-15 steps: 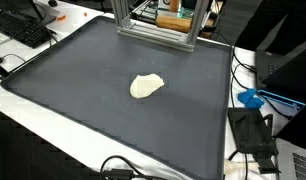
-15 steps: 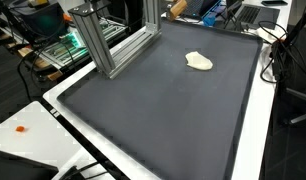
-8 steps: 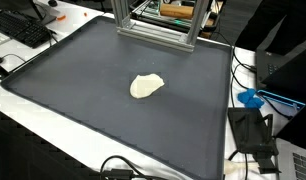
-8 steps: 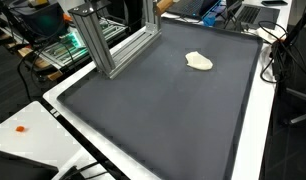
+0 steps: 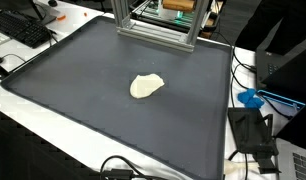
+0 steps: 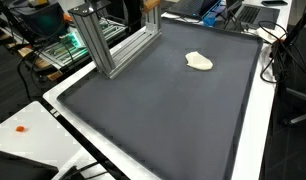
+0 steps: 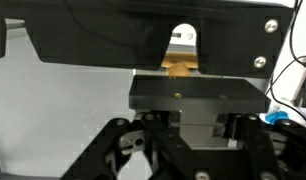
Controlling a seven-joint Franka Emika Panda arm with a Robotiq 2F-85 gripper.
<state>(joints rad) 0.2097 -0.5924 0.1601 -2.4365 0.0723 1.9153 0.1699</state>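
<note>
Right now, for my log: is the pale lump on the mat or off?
On: the pale lump lies on the dark mat, well inside its edges.

Seen from the wrist, the black gripper (image 7: 188, 150) shows its linkage arms splayed to either side; whether its fingertips meet cannot be told.

Gripper (image 7: 189, 166): linkage arms cut off by wrist view's lower edge. Aluminium frame (image 5: 153, 36): cropped at top in both exterior views.
</note>
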